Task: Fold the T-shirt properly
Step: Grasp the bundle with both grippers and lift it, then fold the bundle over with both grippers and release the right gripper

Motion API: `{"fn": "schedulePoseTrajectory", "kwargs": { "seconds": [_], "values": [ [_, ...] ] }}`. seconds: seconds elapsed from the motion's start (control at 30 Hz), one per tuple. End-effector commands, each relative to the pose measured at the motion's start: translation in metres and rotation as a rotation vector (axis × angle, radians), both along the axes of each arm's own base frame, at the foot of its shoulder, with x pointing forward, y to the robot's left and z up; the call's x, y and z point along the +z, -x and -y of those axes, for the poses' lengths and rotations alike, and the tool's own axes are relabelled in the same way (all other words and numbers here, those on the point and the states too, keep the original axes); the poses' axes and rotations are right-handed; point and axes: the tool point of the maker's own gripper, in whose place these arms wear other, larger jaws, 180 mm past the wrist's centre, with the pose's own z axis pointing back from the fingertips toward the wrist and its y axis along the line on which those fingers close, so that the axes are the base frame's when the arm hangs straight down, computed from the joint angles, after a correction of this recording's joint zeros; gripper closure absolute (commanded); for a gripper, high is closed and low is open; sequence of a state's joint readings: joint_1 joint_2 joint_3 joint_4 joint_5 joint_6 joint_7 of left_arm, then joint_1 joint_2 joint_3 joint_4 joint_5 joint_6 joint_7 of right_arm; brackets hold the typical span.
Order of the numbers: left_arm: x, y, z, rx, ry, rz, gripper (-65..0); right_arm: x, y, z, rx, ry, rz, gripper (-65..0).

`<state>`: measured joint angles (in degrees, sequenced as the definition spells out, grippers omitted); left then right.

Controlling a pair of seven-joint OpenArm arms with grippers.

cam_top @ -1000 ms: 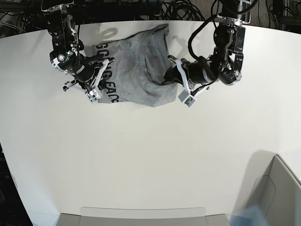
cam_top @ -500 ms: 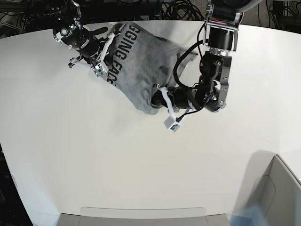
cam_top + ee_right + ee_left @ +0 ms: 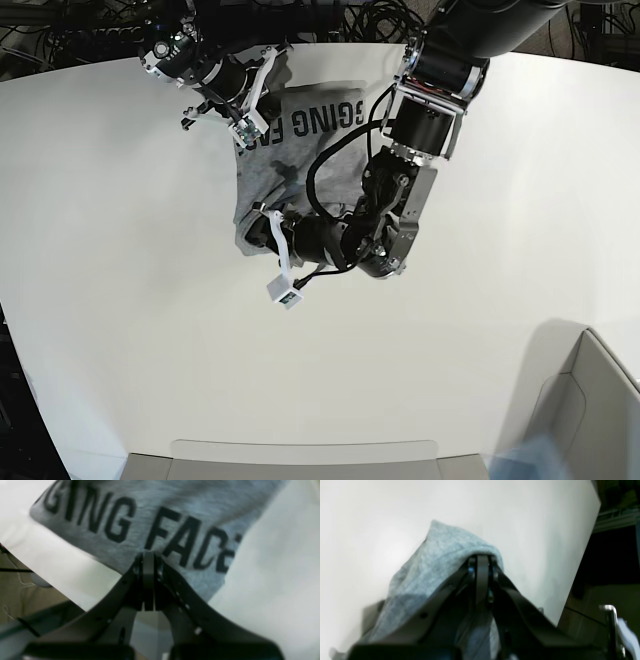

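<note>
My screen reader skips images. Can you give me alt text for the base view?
Two robot arms hold a grey T-shirt over a white table. The right gripper pinches its far edge, the left gripper its near edge.

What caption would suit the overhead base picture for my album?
Two robot arms stretch a grey T-shirt with dark lettering across a white table, each gripping one edge.
</note>
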<state>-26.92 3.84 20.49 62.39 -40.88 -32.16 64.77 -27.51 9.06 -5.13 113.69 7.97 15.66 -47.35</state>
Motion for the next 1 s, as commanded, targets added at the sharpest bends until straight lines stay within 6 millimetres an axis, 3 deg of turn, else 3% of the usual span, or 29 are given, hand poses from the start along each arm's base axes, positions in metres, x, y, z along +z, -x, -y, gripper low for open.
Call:
{"fn": "schedulePoseTrajectory", "kwargs": {
  "seconds": [0.0, 0.23, 0.4, 0.53, 0.7, 0.87, 0.97],
  "values": [
    [0.025, -0.014, 0.013, -0.007, 0.05, 0.058, 0.0, 0.014, -0.01, -0.006, -0.005, -0.041, 0.05, 0.0],
    [0.018, -0.028, 0.004, 0.133, 0.017, -0.015, 0.0, 0.031, -0.02, -0.007, 0.003, -0.048, 0.111, 0.0],
    [0.044, -0.044, 0.001, 0.197, 0.03, 0.019, -1.0, 0.046, -0.032, -0.008, -0.021, -0.101, 0.197, 0.0],
    [0.058, -0.035, 0.001, 0.253, 0.071, 0.034, -1.2, 0.063, -0.049, 0.011, -0.108, -0.145, 0.313, 0.0],
    [0.081, -0.015, -0.016, 0.362, 0.137, 0.094, -1.4, 0.075, -0.068, 0.039, -0.181, -0.126, 0.396, 0.0],
    [0.067, -0.016, -0.043, 0.476, 0.108, 0.06, -1.4, 0.073, -0.071, 0.043, -0.175, -0.104, 0.386, 0.0],
    [0.054, 0.005, -0.047, 0.496, 0.089, -0.002, -1.4, 0.068, -0.071, 0.044, -0.18, -0.102, 0.377, 0.0]
  ]
}}
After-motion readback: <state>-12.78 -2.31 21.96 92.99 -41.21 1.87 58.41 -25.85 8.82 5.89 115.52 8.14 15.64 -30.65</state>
